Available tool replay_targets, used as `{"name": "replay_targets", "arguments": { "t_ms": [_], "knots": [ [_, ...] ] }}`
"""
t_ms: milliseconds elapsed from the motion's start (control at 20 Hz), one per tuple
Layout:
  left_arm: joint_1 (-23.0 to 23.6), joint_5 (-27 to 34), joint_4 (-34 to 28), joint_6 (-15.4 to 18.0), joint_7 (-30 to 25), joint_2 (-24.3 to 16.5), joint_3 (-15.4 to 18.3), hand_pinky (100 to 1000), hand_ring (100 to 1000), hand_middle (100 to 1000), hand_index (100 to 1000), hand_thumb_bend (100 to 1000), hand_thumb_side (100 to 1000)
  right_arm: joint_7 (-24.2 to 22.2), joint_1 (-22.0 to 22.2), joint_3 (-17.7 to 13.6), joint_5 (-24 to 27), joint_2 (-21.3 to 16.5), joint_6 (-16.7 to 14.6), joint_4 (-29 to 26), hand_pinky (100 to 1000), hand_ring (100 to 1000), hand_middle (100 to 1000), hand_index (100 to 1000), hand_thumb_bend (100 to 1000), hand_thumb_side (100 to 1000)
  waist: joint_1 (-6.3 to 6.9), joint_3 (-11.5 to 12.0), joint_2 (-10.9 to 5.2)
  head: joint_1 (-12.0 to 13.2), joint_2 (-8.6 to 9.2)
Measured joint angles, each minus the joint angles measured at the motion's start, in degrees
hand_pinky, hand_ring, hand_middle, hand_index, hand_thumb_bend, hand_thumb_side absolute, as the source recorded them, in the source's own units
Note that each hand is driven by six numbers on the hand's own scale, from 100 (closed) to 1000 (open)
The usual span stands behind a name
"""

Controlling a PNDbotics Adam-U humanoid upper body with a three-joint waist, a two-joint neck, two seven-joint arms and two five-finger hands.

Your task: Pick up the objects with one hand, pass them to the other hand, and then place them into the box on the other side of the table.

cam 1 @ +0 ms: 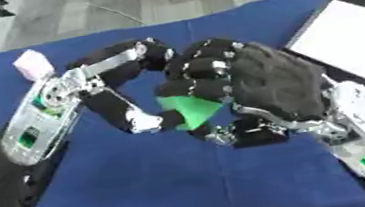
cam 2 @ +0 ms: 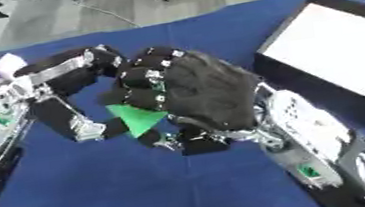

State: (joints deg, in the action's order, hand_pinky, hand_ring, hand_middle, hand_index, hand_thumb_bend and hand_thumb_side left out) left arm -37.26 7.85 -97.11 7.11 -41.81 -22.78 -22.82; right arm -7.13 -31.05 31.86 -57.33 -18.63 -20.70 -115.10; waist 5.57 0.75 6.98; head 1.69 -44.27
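Observation:
A small green object (cam 1: 189, 109) sits between my two hands above the middle of the blue table. My right hand (cam 1: 276, 80), its back toward the camera, has its fingers (cam 1: 203, 67) curled over the green object's top and right side. My left hand (cam 1: 106, 67) reaches in from the left with a wide span. Its thumb tip touches the green object's lower left edge, while its fingers arch well above the object toward the right hand's knuckles. Most of the green object is in plain view below the right fingers. The box (cam 2: 338, 49), black-walled with a white inside, stands at the right.
A small pale pink block (cam 1: 32, 63) lies on the blue tablecloth (cam 1: 160, 179) at the far left, just beyond my left forearm. The floor and chair legs show past the table's far edge.

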Motion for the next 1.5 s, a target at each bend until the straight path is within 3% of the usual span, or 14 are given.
{"name": "replay_targets", "arguments": {
  "t_ms": [100, 150, 300, 950, 1100, 1450, 1500],
  "knots": [
    [0.0, -0.1, -0.5, 0.4, -0.4, -0.3, 0.0, 695, 469, 442, 467, 100, 258, 0.9, 0.1, 0.2, -0.1, 0.1, 0.0, 0.0, 741, 646, 329, 767, 194, 100, 0.02, 0.0, 0.00, 0.0, 0.00],
    [0.0, -0.1, -0.6, 0.6, -0.7, -0.5, 0.0, 699, 475, 449, 475, 100, 258, 1.3, 0.2, 0.3, -0.1, 0.1, 0.1, 0.0, 739, 641, 289, 762, 118, 100, 0.03, -0.1, 0.00, 0.0, 0.00],
    [0.0, 0.0, -0.9, 1.0, -1.5, -0.8, 0.0, 708, 494, 469, 500, 100, 256, 1.9, 0.3, 0.5, 0.1, 0.1, 0.2, 0.0, 735, 635, 208, 762, 100, 100, 0.04, -0.2, 0.00, 0.0, 0.00],
    [-0.4, 1.9, -0.9, 2.0, -4.1, -1.2, 0.1, 736, 560, 584, 634, 100, 260, -1.1, -1.0, 1.1, 4.2, -0.3, 0.6, -0.4, 716, 622, 197, 771, 100, 100, 0.05, -0.3, 0.00, 0.0, 0.00],
    [-0.5, 2.5, -0.9, 2.2, -4.8, -1.4, 0.2, 746, 580, 617, 665, 100, 330, -1.7, -1.3, 1.1, 5.1, -0.4, 0.7, -0.5, 716, 623, 197, 774, 100, 100, 0.06, -0.3, 0.00, 0.0, 0.00],
    [-0.6, 3.2, -0.9, 2.5, -6.0, -1.5, 0.5, 746, 581, 619, 667, 100, 336, -2.3, -1.4, 1.2, 5.8, -0.4, 0.8, -0.7, 716, 623, 197, 774, 100, 100, 0.07, -0.4, 0.00, 0.0, 0.00],
    [-0.6, 3.3, -0.9, 2.5, -6.1, -1.5, 0.5, 765, 618, 672, 714, 100, 443, -2.3, -1.5, 1.3, 5.9, -0.4, 0.9, -0.7, 716, 625, 193, 779, 100, 100, 0.07, -0.4, 0.00, 0.0, 0.00]
  ]
}}
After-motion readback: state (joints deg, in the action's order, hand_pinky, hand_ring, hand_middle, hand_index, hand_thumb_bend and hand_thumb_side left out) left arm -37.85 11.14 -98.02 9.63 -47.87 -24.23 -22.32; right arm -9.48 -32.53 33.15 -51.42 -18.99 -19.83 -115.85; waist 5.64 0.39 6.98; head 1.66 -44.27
